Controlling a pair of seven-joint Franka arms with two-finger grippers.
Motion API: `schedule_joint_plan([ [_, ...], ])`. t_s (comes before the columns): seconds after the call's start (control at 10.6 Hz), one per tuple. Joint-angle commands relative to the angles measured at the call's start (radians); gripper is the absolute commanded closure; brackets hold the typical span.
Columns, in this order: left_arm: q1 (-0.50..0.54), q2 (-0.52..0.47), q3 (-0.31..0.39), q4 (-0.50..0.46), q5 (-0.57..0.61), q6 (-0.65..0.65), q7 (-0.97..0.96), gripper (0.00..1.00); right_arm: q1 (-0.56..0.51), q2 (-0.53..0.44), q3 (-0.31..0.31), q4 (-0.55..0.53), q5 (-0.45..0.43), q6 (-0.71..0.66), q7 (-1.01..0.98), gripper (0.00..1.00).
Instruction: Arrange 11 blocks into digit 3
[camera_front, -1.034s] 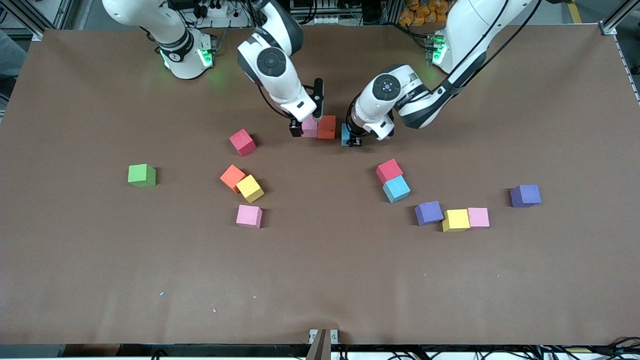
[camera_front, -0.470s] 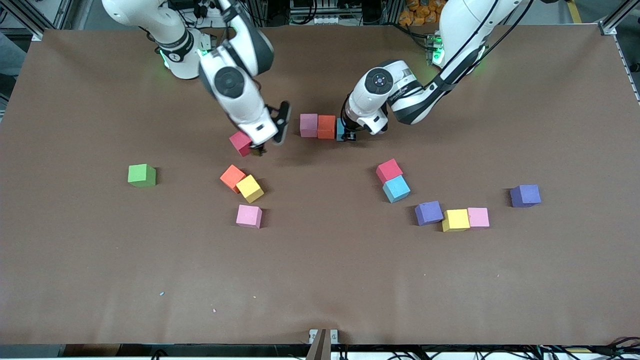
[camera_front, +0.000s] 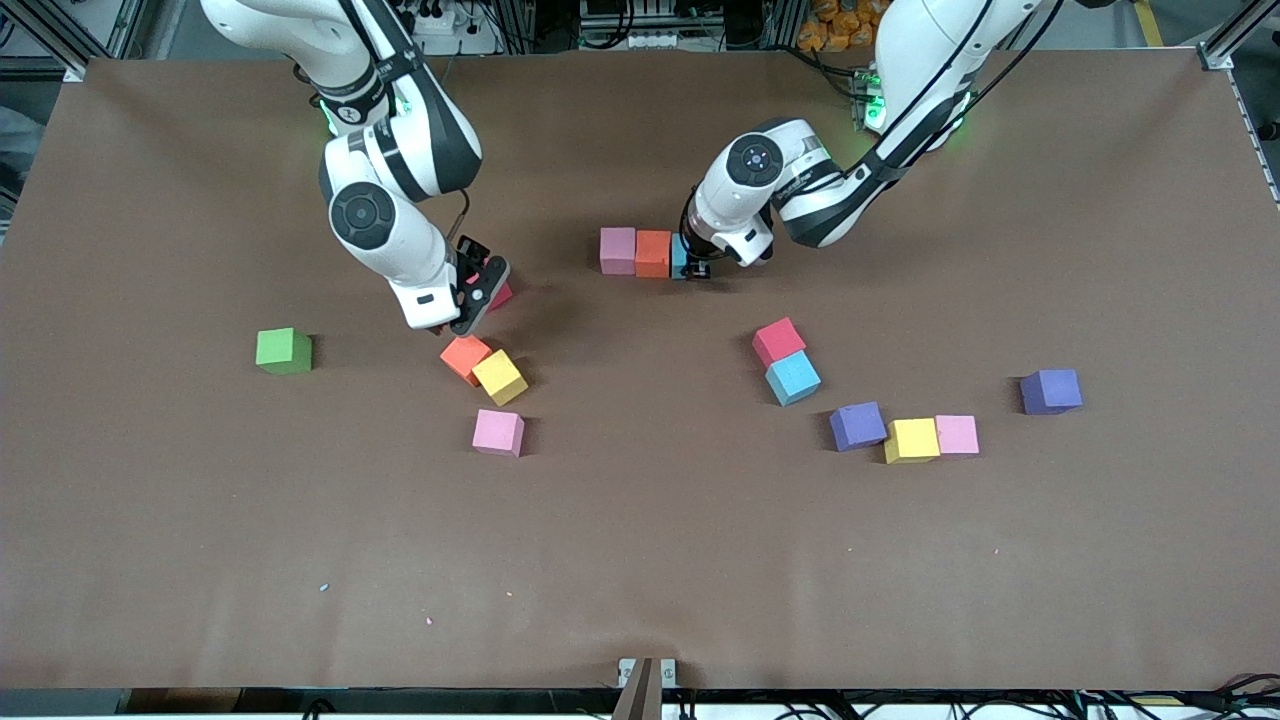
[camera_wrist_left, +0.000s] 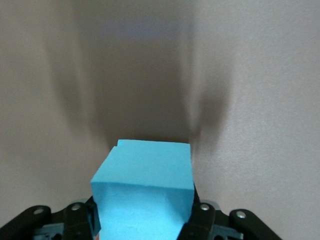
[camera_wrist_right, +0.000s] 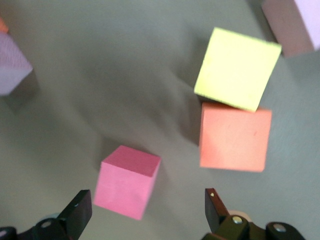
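A pink block (camera_front: 617, 250) and an orange block (camera_front: 653, 253) sit side by side on the table. A light blue block (camera_front: 681, 257) stands against the orange one, with my left gripper (camera_front: 697, 266) shut on it. The left wrist view shows this light blue block (camera_wrist_left: 144, 187) between the fingers of the left gripper (camera_wrist_left: 145, 222). My right gripper (camera_front: 478, 300) hangs open over a dark red block (camera_front: 501, 296). In the right wrist view that block (camera_wrist_right: 127, 182) lies just ahead of the open right gripper (camera_wrist_right: 147, 204), off centre toward one finger.
An orange (camera_front: 465, 355), a yellow (camera_front: 499, 377) and a pink block (camera_front: 498, 432) lie nearer the front camera than the right gripper. A green cube (camera_front: 283, 351) sits toward the right arm's end. Dark red (camera_front: 778, 341), light blue (camera_front: 793, 377), purple (camera_front: 857, 425), yellow (camera_front: 911, 440), pink (camera_front: 957, 434) and purple (camera_front: 1051, 391) blocks lie toward the left arm's end.
My right gripper left the pink block in the row and swung over to the dark red block. The left gripper brought the light blue block up against the orange one.
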Motion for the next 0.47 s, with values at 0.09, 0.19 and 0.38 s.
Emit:
schedule_joint_plan([
  [0.09, -0.005, 0.004, -0.001, -0.006, 0.026, 0.017, -0.033, 1.0, 0.006, -0.083, 0.006, -0.089, 0.002, -0.002, 0.439, 0.0],
  [0.19, -0.005, 0.006, -0.001, -0.004, 0.027, 0.017, -0.033, 1.0, 0.006, -0.086, 0.006, -0.094, 0.002, -0.013, 0.542, 0.0],
  [0.38, -0.008, 0.006, -0.001, -0.004, 0.027, 0.017, -0.033, 1.0, 0.034, -0.079, 0.012, -0.105, 0.002, -0.064, 0.535, 0.0],
])
